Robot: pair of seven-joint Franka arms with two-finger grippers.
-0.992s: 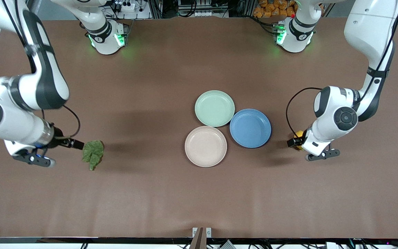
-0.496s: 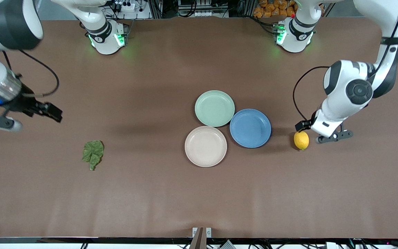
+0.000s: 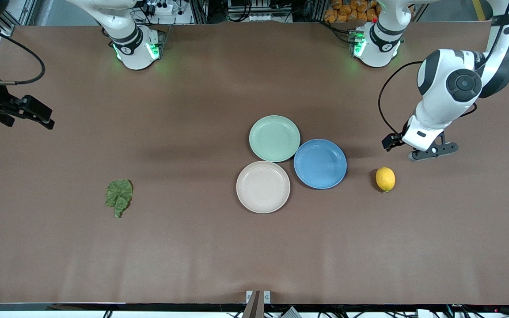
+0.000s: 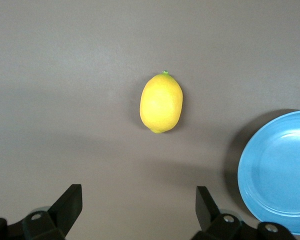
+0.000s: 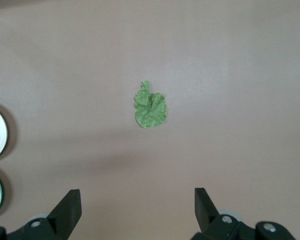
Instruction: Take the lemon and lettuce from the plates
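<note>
The lemon (image 3: 385,179) lies on the bare table beside the blue plate, toward the left arm's end; it also shows in the left wrist view (image 4: 161,103). The lettuce (image 3: 119,196) lies flat on the table toward the right arm's end, also in the right wrist view (image 5: 150,107). The mint green plate (image 3: 275,138) and the cream plate (image 3: 263,186) are empty at the table's middle. My left gripper (image 3: 390,143) is open and empty, raised above the table near the lemon. My right gripper (image 3: 38,114) is open and empty, high over the table's end.
A blue plate (image 3: 320,163) touches the mint green plate and shows in the left wrist view (image 4: 282,172). The arm bases (image 3: 136,44) stand along the table's top edge in the front view.
Both grippers have risen: the left one off the lemon, the right one off the lettuce. Both arms have drawn back toward their bases. Lemon and lettuce stay on the table.
</note>
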